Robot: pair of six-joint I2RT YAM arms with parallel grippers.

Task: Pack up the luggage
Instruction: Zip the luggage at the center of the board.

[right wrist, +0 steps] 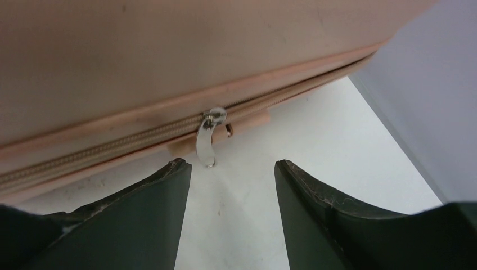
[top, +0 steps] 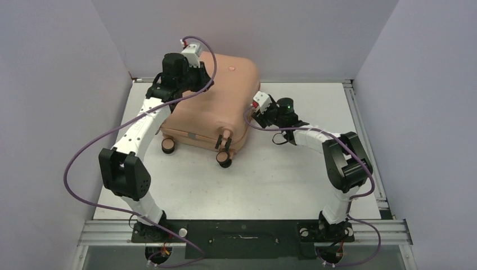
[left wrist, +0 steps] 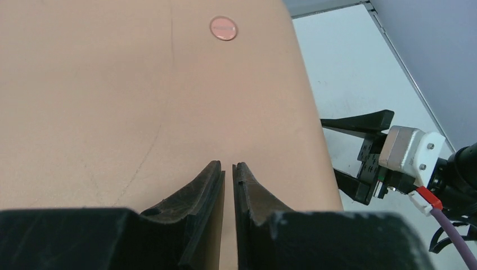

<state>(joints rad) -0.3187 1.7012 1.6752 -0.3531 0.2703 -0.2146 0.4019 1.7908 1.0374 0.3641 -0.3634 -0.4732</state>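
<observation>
- Salmon-pink hard shell: the suitcase lies flat and closed at the far-centre of the white table. Its far edge is close to the back wall, and its wheels point to the near side.
- L claw sits over the top shell, near the shell's middle. Fingers all but together, only a thin slit, nothing betw. them. Touching the shell or just above it: can't tell.
- Round logo dot is farther along the shell, ahead of the L claw tips.
- R claw is at the suitcase's right side edge, low over the table, fingers apart, holding nothing.
- Silver zip pull hangs from the zip seam just ahead of that gap, nearer the finger on the view's left; not touched.
- Room: bare table in front of the wheels, and to the right of the case as far as the side rail.
- Left side is tight: L arm runs along the case's left edge. Walls close in on three sides.
</observation>
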